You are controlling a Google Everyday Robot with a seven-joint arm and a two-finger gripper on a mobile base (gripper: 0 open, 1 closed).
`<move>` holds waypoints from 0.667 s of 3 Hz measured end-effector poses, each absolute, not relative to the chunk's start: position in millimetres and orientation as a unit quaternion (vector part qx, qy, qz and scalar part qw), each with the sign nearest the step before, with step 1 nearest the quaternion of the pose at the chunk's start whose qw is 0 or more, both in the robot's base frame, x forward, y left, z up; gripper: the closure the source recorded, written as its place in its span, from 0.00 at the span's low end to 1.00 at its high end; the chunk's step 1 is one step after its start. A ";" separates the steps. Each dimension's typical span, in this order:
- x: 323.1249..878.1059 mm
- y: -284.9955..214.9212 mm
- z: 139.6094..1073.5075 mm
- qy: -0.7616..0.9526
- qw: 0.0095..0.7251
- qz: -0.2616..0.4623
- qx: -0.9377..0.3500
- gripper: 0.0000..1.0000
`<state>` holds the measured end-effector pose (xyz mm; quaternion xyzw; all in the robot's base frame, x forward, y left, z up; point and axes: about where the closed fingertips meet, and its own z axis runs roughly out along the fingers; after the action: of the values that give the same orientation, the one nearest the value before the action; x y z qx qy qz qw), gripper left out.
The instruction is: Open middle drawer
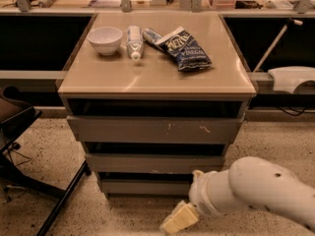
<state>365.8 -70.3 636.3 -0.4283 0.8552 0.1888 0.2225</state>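
Note:
The middle drawer (pixel 155 162) is a plain grey handleless front, second of three stacked in the cabinet, with a faint pale chip on its lower edge. It stands nearly flush, with a dark gap above it. The larger grey front with white scratches (pixel 155 130) is above it and the smallest grey front (pixel 145 186) is below. My gripper (pixel 175 220) is low in the view, in front of the cabinet's bottom right, below the middle drawer and apart from it. A pale finger (pixel 178 217) points down-left from the white arm (pixel 256 191).
On the cabinet top (pixel 147 77) stand a white bowl (pixel 105 39), a white tube (pixel 134 42) and a blue chip bag (pixel 185 48). A black chair base (pixel 19 132) is at left. A white object (pixel 293 77) sits on the right rail. The floor is speckled.

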 end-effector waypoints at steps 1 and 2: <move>384.3 -66.2 643.4 0.852 0.257 0.172 -0.421 0.00; 384.3 -66.4 643.4 0.852 0.257 0.172 -0.421 0.00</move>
<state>384.3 -66.4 643.4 -0.4214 0.8524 0.1720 0.2574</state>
